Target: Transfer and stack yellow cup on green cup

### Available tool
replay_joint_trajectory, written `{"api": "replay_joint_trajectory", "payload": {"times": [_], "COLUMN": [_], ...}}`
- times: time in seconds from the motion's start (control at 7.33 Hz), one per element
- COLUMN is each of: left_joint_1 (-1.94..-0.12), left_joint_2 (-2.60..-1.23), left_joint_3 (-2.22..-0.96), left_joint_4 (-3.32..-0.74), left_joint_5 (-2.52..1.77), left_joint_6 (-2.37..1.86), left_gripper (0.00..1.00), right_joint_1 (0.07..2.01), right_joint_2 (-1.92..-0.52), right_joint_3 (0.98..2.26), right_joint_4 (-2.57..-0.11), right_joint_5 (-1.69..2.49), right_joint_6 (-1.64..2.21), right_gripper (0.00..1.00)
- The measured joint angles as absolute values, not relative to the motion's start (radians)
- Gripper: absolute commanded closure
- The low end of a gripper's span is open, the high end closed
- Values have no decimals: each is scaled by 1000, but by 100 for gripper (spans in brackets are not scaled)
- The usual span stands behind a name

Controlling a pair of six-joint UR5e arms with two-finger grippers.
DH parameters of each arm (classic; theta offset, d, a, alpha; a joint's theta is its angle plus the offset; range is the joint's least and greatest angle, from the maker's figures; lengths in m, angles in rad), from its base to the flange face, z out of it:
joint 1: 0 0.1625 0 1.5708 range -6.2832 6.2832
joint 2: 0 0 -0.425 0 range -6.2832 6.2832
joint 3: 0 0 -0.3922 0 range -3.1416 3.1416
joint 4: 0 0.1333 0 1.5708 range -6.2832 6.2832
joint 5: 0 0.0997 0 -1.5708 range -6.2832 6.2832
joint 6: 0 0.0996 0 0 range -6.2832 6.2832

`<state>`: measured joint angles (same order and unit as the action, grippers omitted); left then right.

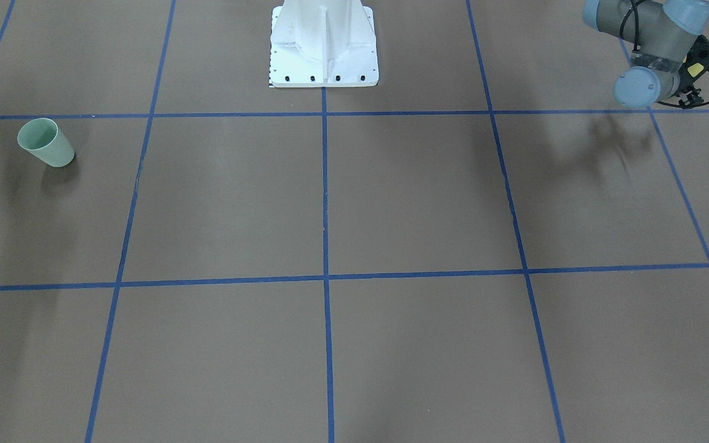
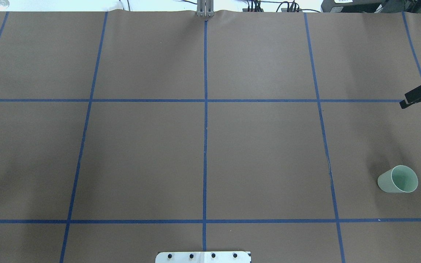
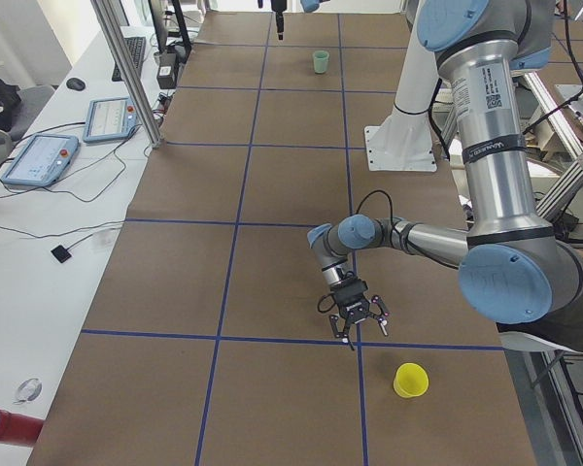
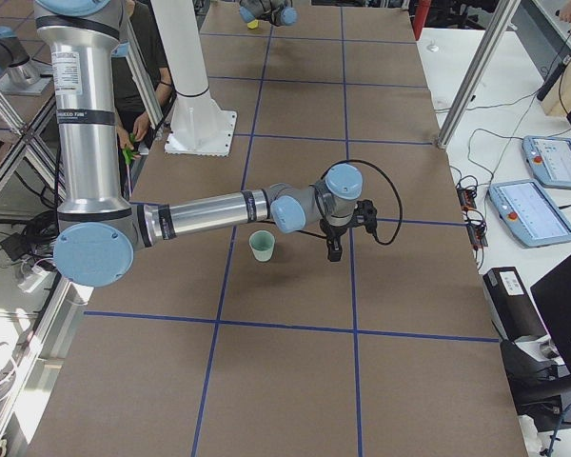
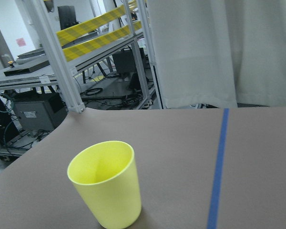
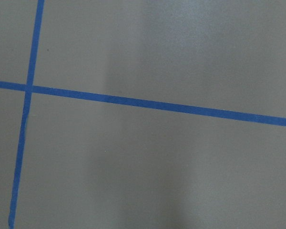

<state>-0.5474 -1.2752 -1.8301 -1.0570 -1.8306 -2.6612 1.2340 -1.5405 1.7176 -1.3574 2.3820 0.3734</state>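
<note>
left claw (image 3: 356, 334) hangs fingers-down over a blue tape line (image 3: 272, 339), near the yellow cup (image 3: 409, 380) but apart from it. it is spread. that cup stands upright on the bench (image 3: 272, 252), long axis vertical, mouth up, plain bright yellow, narrowing toward its base. at the bench's other end the green cup (image 2: 397, 179) stands the same way, pale mint. the right claw (image 2: 413, 98) is near it, and is spread too.
</note>
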Motion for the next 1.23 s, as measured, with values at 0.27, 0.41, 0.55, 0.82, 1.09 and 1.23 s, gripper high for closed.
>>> {"api": "replay_joint_trajectory", "payload": {"times": [0.27,0.41,0.55,0.82,1.09,1.23], "left_joint_1": [-489,-465,-444,-422,-412,-408], "left_joint_2": [-1271,-1271,-1271,-1270,-1268,-1268], "left_joint_3": [-1782,-1753,-1717,-1662,-1628,-1614], "left_joint_4": [-1062,-1081,-1110,-1151,-1168,-1179], "left_joint_5": [-1879,-1890,-1895,-1899,-1899,-1900], "left_joint_6": [-2769,-2805,-2831,-2849,-2851,-2851], "left_gripper": [1,1,1,1,2,3], "right_joint_1": [1227,1226,1226,1224,1220,1218], "right_joint_2": [-1540,-1540,-1540,-1540,-1540,-1540], "right_joint_3": [1718,1718,1717,1717,1717,1717], "right_joint_4": [-1358,-1358,-1358,-1358,-1358,-1358], "right_joint_5": [2379,2378,2378,2378,2377,2377], "right_joint_6": [374,374,374,374,375,376], "right_gripper": [0,0,0,0,0,0]}}
